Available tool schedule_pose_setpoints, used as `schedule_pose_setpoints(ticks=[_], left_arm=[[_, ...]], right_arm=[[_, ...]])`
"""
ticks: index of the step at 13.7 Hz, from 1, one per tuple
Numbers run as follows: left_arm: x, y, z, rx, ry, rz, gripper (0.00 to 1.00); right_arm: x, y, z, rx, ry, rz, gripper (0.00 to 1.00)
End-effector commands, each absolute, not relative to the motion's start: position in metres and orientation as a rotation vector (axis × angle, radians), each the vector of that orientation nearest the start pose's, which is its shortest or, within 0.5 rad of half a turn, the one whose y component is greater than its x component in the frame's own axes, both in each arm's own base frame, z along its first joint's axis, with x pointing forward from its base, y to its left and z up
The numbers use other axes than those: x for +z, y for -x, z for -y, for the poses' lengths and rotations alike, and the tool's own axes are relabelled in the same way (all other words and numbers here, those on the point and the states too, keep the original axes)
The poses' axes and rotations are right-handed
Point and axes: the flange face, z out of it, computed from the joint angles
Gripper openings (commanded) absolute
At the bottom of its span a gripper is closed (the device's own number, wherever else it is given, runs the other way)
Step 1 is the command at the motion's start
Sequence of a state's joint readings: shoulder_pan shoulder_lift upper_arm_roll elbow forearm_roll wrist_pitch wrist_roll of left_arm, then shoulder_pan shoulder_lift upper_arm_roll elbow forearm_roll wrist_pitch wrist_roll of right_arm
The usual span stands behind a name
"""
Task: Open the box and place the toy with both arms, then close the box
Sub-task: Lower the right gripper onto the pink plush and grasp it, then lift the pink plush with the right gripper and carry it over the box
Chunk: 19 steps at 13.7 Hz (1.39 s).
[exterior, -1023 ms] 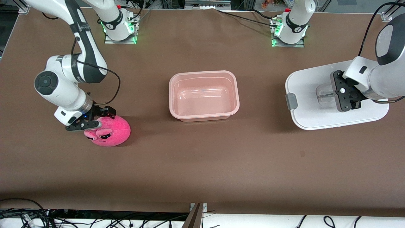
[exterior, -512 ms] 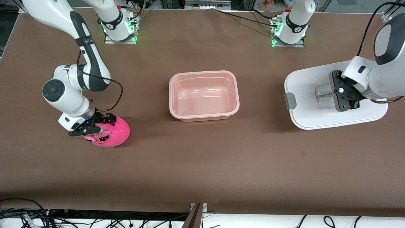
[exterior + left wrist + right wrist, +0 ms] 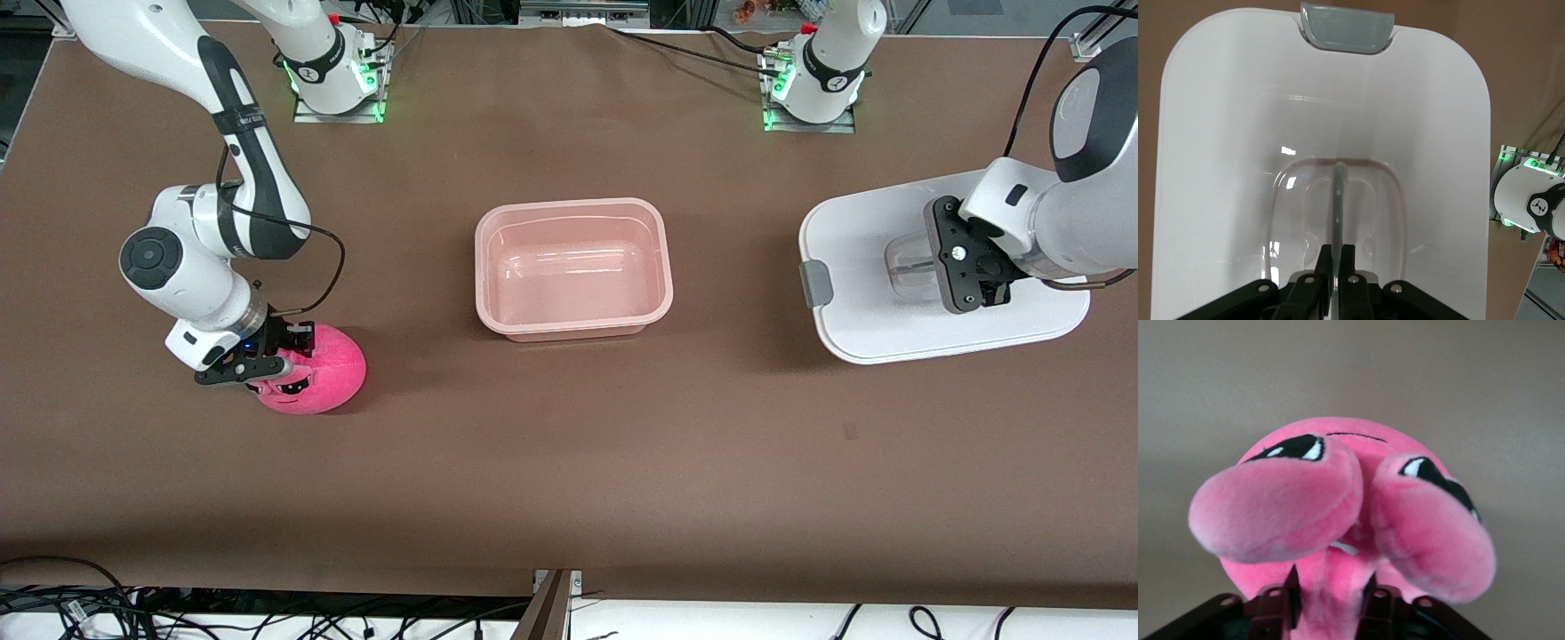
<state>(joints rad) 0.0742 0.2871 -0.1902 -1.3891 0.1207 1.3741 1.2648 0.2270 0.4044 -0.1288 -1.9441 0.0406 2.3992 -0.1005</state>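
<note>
Clamped jaws mark only the left arm: the right gripper [image 3: 271, 354], at the right arm's end of the table, is still closing on the hot-pink plush toy [image 3: 320, 380], and in the right wrist view its fingers [image 3: 1368, 603] straddle the plush [image 3: 1338, 520] just beneath the two bulging eyes. That toy sits on the brown table [image 3: 569, 462], with the gripper at about ten o'clock on its round body and its face turned toward the front camera. At mid-table stands the translucent pale pink tub [image 3: 573, 268], open and holding nothing, well apart from the toy. Toward the left arm's end hangs the white lid [image 3: 853, 293], held above the table, a grey clip [image 3: 819, 284] at its nine o'clock edge facing the tub. Over the lid's middle, the left gripper [image 3: 965, 267] is closed on the clear recessed handle [image 3: 1337, 193], its fingers [image 3: 1348, 257] together around the thin bar.
</note>
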Motion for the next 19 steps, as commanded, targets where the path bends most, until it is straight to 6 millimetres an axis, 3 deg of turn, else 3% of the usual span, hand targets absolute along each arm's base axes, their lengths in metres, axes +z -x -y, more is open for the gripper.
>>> schedule_pose_setpoints(ticks=[1, 3, 5, 8, 10, 14, 16, 19], left_arm=[[0.536, -0.612, 0.042, 0.470, 2.438, -2.069, 0.00], [0.536, -0.612, 0.042, 0.470, 2.438, -2.069, 0.00], [0.536, -0.612, 0.042, 0.470, 2.438, -2.069, 0.00], [0.536, -0.612, 0.042, 0.469, 2.440, -2.068, 0.00], [0.536, -0.612, 0.043, 0.469, 2.437, -2.072, 0.00], [0.536, -0.612, 0.042, 0.469, 2.430, -2.081, 0.00], [0.536, -0.612, 0.041, 0.469, 2.427, -2.086, 0.00], [0.536, -0.612, 0.041, 0.470, 2.425, -2.087, 0.00]], right_arm=[[0.288, -0.622, -0.071, -0.044, 3.127, 0.319, 0.00], [0.296, -0.625, -0.080, -0.062, 3.120, 0.345, 0.00], [0.318, -0.629, -0.096, -0.063, 3.104, 0.374, 0.00], [0.367, -0.635, -0.130, -0.007, 3.077, 0.472, 0.00], [0.404, -0.632, -0.166, 0.084, 3.038, 0.597, 0.00], [0.474, -0.613, -0.233, 0.168, 2.915, 1.004, 0.00], [0.489, -0.594, -0.270, 0.203, 2.813, 1.273, 0.00], [0.504, -0.563, -0.329, 0.164, 2.573, 1.853, 0.00]])
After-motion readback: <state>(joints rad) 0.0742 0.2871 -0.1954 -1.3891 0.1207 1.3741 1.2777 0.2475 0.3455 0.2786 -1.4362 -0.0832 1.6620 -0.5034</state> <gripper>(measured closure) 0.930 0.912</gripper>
